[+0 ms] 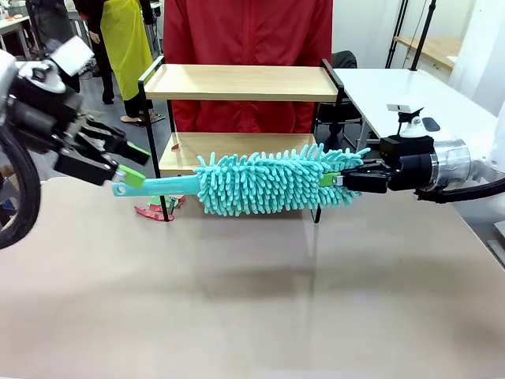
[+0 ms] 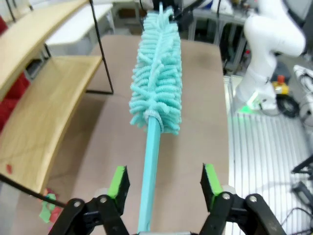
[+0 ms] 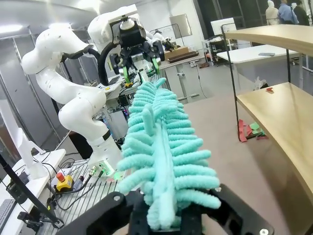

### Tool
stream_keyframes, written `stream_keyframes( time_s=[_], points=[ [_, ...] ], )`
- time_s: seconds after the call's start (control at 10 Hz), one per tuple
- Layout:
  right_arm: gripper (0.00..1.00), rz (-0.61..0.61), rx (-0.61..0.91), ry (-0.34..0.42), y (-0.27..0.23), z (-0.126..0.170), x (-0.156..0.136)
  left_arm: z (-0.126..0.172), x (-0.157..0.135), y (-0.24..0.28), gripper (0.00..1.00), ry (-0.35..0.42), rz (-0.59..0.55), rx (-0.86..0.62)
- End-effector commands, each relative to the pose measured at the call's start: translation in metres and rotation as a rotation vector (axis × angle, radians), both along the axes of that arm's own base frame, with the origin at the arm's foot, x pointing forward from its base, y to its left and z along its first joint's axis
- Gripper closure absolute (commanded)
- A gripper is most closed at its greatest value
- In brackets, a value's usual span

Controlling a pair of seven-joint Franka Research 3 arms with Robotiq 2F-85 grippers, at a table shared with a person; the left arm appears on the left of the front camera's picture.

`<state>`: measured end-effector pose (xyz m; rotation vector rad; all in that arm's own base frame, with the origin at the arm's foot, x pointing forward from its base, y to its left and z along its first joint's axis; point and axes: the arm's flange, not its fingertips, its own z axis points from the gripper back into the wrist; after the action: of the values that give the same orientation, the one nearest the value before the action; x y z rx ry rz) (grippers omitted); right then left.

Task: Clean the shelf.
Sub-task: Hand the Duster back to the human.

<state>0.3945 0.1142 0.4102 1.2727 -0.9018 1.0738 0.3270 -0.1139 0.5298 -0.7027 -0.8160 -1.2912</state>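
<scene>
Right gripper (image 1: 338,178) is clamping shut on the duster (image 1: 264,183) head tip, holding it level above the table (image 1: 252,300); left gripper (image 1: 130,164) is moving with jaws apart just above the handle at 9 o'clock, pads not touching; shelf (image 1: 241,82) is standing just behind the duster at 12 o'clock, person (image 1: 248,31) behind.

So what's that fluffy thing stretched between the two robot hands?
A turquoise microfibre duster, seen in the front view. The right end effector grips its head end; its handle lies just below the open pads of the left end effector, just before the shelf.
</scene>
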Motion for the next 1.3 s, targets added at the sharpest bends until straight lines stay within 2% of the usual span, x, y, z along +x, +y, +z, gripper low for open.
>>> stream_keyframes(
  time_s=[0.0, 0.4, 0.7, 0.8, 0.9, 1.0, 1.2],
  points=[
    [1.0, 0.001, 0.004, 0.007, 0.001, 0.001, 0.0, 0.007, 0.002, 0.034, 0.0, -0.005, 0.02, -0.096],
    [1.0, 0.001, 0.004, 0.007, 0.001, 0.001, 0.0, -0.016, -0.012, 0.129, 0.0, -0.026, 0.145, -0.261],
    [1.0, 0.001, 0.004, 0.007, 0.001, 0.001, 0.0, -0.034, -0.021, 0.16, 0.0, -0.031, 0.197, -0.317],
    [1.0, 0.001, 0.004, 0.007, 0.001, 0.001, 0.0, -0.036, -0.021, 0.16, 0.0, -0.059, 0.188, -0.327],
    [1.0, 0.001, 0.004, 0.007, 0.001, 0.001, 0.0, -0.017, -0.009, 0.173, 0.0, -0.003, 0.21, -0.284],
    [0.84, -0.001, -0.001, 0.0, 0.0, 0.0, 0.0, -0.017, -0.009, 0.173, 0.0, -0.003, 0.21, -0.284],
    [0.84, -0.031, 0.208, -0.061, -0.01, 0.05, 0.001, -0.017, -0.009, 0.173, 0.0, -0.003, 0.21, -0.284]
  ],
)
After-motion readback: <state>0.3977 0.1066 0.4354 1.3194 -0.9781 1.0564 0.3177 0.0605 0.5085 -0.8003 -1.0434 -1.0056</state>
